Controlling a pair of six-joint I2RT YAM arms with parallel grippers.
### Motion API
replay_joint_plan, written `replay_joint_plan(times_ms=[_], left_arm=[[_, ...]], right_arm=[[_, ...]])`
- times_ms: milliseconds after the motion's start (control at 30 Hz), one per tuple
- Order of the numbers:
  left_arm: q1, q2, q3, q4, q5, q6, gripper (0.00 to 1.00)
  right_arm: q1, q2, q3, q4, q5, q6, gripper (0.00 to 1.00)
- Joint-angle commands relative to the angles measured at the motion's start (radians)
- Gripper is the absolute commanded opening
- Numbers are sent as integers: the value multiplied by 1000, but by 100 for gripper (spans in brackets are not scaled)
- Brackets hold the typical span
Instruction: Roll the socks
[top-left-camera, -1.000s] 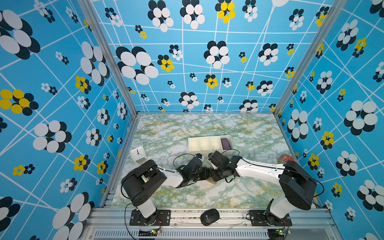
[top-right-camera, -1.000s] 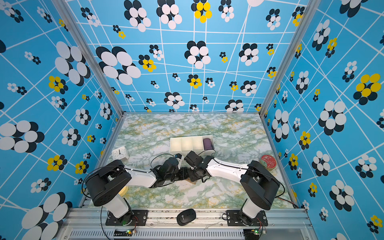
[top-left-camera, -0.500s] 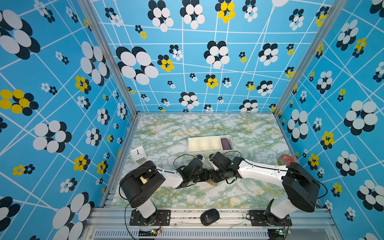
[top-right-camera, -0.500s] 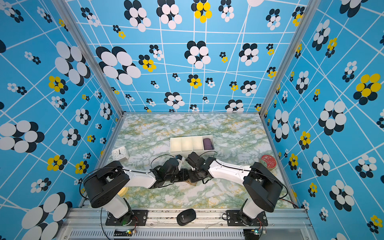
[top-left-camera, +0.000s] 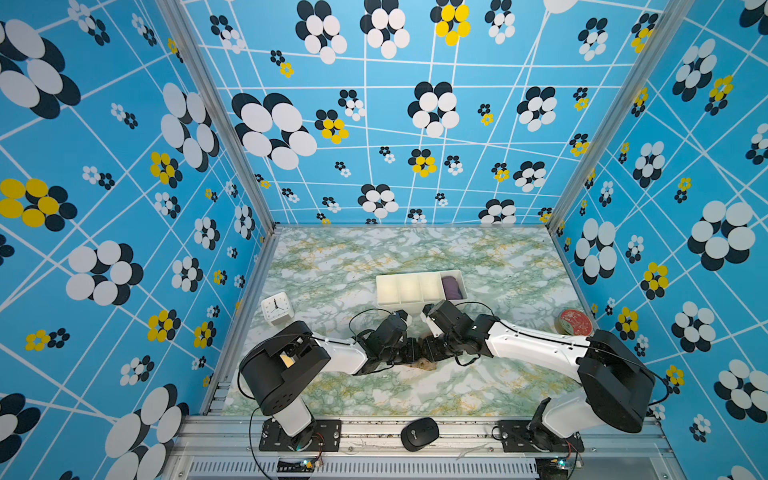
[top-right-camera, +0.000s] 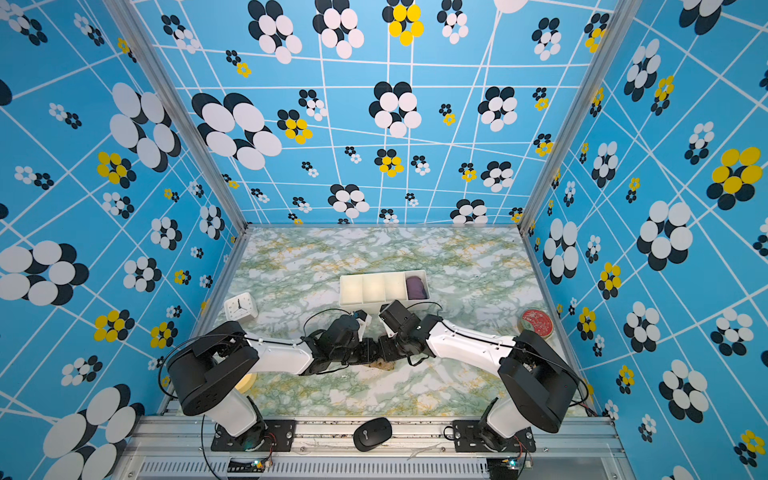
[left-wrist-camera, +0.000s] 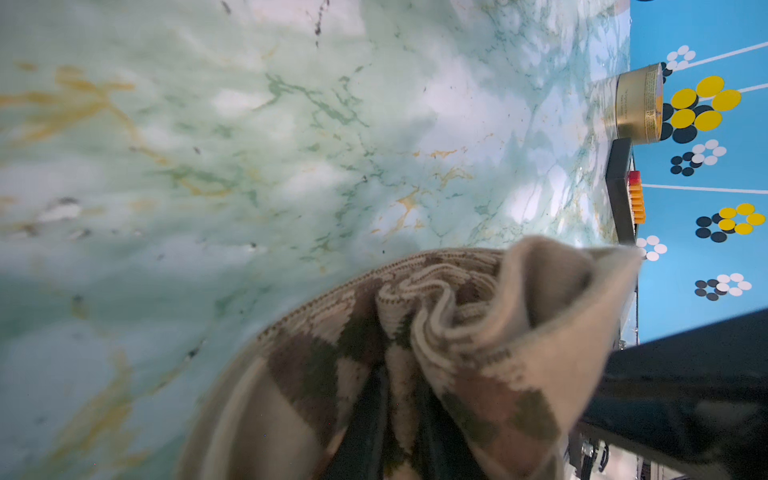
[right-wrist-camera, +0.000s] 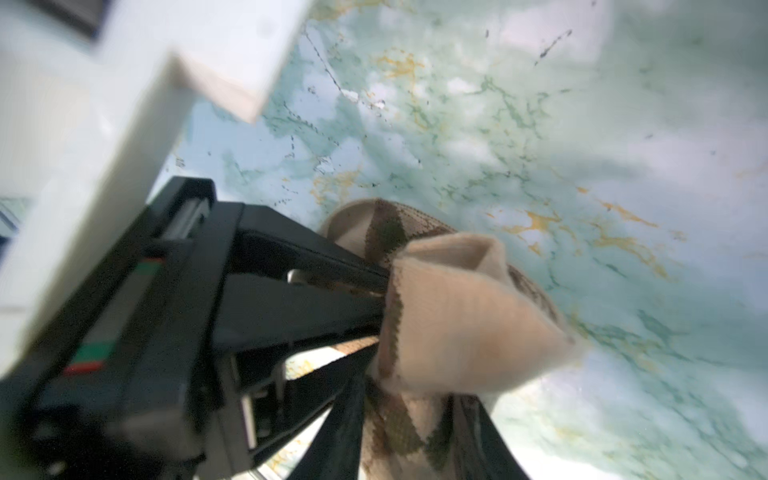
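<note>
- Socks (left-wrist-camera: 457, 332), tan with brown diamonds: bunched into a loose wad at the front-centre of the marbled table (top-left-camera: 374, 257), between both grippers; resting on the surface or just clear of it, cannot tell which.
- Biggest change: right gripper (right-wrist-camera: 415, 390) spread from a near-closed pinch a second ago; jaws now parted either side of the hanging cloth, seemingly no longer clamping it.
- No change: left gripper (right-wrist-camera: 382, 301) kept pressed together on the wad's edge throughout.
- Smallest change: hardly any shift of either wrist; kept nose to nose over the wad.
- Meaning, as a judgement: probably letting go to re-grip for another turn or a tuck; roll only half formed, with a plain cuff flap hanging loose and the left side alone carrying it.
- Count, big to small: one table; two arms, left arm (top-left-camera: 336, 353) and right arm (top-left-camera: 536, 349); one white tray (top-left-camera: 390, 289) with four compartments; one red-lidded tin (top-left-camera: 575, 322); one white clock (top-left-camera: 276, 307); one black mouse (top-left-camera: 419, 433); one purple bundle (top-left-camera: 452, 286) in the tray's end compartment; one sock wad, number of socks inside impossible to tell.
</note>
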Motion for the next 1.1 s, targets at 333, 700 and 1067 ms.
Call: replay_joint_plan(times_ms=[333,700,1067], left_arm=[[-28,74,-17,-102,63,11,18],[-43,99,-8,-47,80,-17,19],[-48,62,0,-75,62,-6,34]], right_arm=[[-8,-21,-49,151,-62,54,26],[-2,33,-36,179,-90,47,0],[10,137,19,14,45,-17,0]])
